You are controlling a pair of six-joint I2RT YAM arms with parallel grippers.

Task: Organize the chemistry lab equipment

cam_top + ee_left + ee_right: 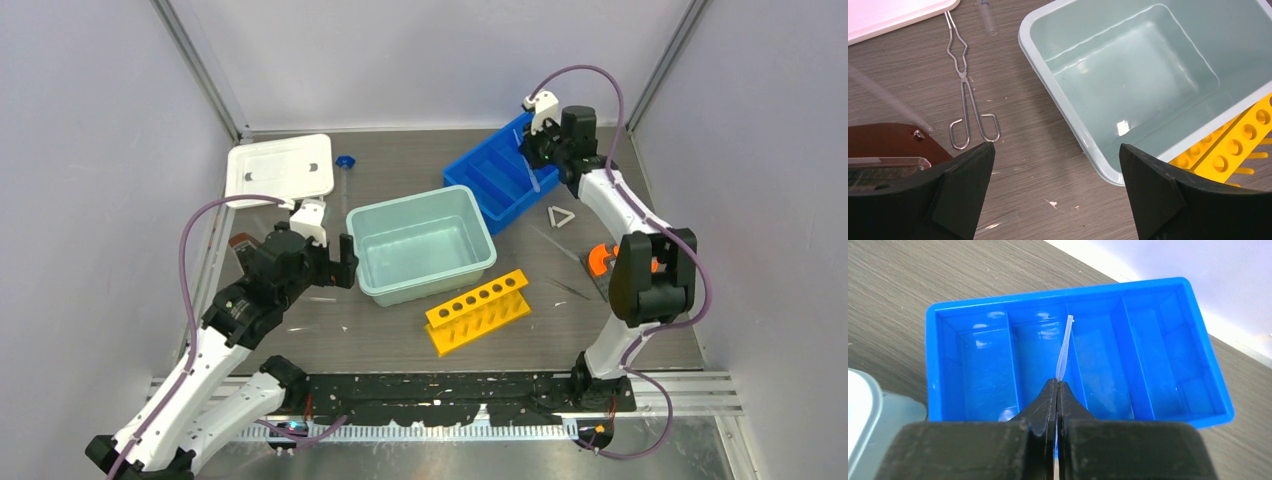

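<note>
Pinched shut on a thin clear tube (pixel 1064 347) hanging over a tray (pixel 934 365) divider, the right tool (pixel 1057 386) could drop it astride, while the left tool (pixel 1055 147) gapes wide.

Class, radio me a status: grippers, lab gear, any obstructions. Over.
Left gripper open, beside tub. Right gripper shut on clear pipette, over blue tray. Tongs loose on table. Nothing blocking the tray.

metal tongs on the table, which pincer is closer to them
Left. The left pincer, open, hovers just short of the tongs; the right pincer is far off over the blue tray, shut on a thin clear piece.
</note>
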